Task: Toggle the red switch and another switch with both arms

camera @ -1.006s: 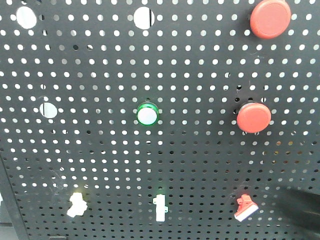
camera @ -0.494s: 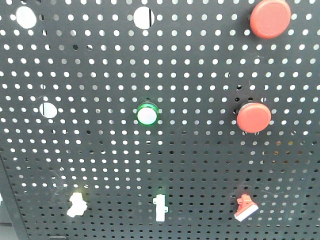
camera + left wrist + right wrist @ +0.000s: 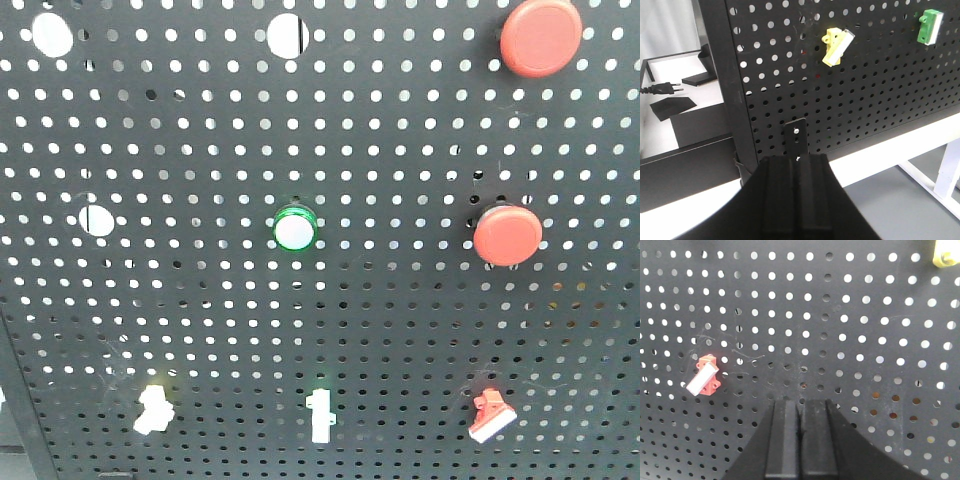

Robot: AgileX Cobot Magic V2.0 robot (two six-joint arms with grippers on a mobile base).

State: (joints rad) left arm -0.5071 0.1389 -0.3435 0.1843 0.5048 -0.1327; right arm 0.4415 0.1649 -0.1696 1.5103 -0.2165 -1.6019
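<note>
Black pegboard (image 3: 200, 150) ahead: the red switch (image 3: 704, 379) lies up-left of the right gripper (image 3: 800, 407), the pale yellow switch (image 3: 836, 46) up-right of the left gripper (image 3: 796, 162), both pairs of fingers pressed together, empty.

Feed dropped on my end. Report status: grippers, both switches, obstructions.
Left gripper shut, empty, below yellow toggle switch. Right gripper shut, empty, apart from red toggle switch. Nothing seen blocking either.
</note>
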